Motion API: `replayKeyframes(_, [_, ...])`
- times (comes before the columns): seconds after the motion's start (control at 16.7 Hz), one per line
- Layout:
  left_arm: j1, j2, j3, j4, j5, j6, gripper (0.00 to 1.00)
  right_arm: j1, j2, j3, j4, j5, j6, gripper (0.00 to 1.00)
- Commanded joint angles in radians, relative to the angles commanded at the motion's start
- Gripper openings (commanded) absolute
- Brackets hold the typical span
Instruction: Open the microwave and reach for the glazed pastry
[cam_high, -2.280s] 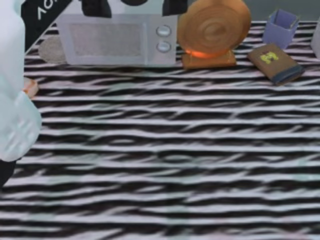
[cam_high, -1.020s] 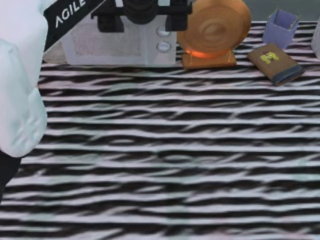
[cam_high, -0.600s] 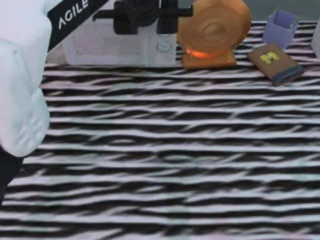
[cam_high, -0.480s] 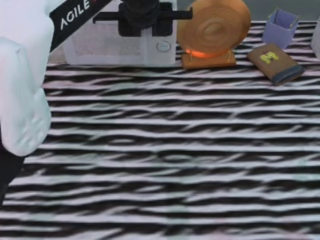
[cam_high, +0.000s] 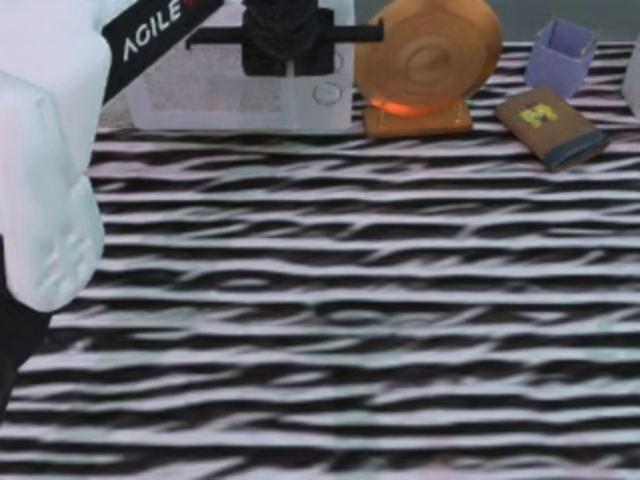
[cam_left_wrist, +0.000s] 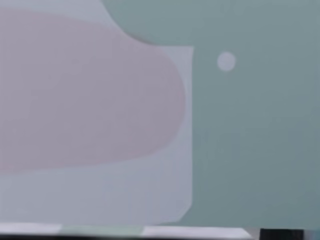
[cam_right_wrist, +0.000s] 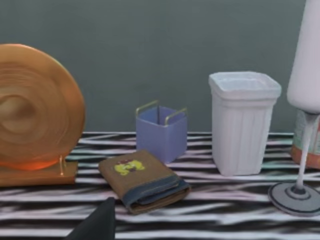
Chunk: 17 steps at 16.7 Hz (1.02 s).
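Left arm: you see its white body run up the top view's left edge, with the black wrist reaching across the far left of the bench (cam_high: 330, 300).
Left gripper (cam_high: 288, 35): it sits over the top front of the microwave (cam_high: 215, 95), near the knob side; you cannot tell whether the jaws are open or closed.
Microwave: it stands at the far left of the striped bench, door facing forward and lying flush with the front; one round silver knob (cam_high: 327, 93) shows, the rest of the panel is hidden by the wrist.
Left wrist view: you get only pale, flat surfaces very close to the lens, nothing you can name.
Glazed pastry: you cannot see it in any view.
Right arm: it is out of the top view; in the right wrist view only a dark tip (cam_right_wrist: 97, 222) shows at the lower edge, so you cannot tell its jaws.
Other things: an orange disc on a stand (cam_high: 428, 50) stands just beside the microwave's right; farther right lie a brown wallet (cam_high: 551, 124) and a purple box (cam_high: 561, 55); a white ribbed bin (cam_right_wrist: 243, 121) and a stemmed white lamp (cam_right_wrist: 302, 125) stand beyond.
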Motion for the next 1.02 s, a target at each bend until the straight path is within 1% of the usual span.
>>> replayKeyframes(0.06, [-0.020, -0.022, -0.041, -0.004, 0.006, -0.004, 0.00, 0.000, 0.000, 0.000, 0.000, 0.000, 0.000, 1.00])
replayKeyframes(0.24, [-0.022, -0.050, -0.083, 0.019, -0.001, -0.006, 0.00, 0.000, 0.000, 0.000, 0.000, 0.000, 0.000, 1.00])
replayKeyframes(0.54, [-0.026, -0.137, -0.240, 0.093, -0.013, -0.023, 0.00, 0.000, 0.000, 0.000, 0.000, 0.000, 0.000, 1.00])
replayKeyframes(1.02, [-0.026, -0.147, -0.254, 0.101, -0.014, -0.025, 0.00, 0.000, 0.000, 0.000, 0.000, 0.000, 0.000, 1.00])
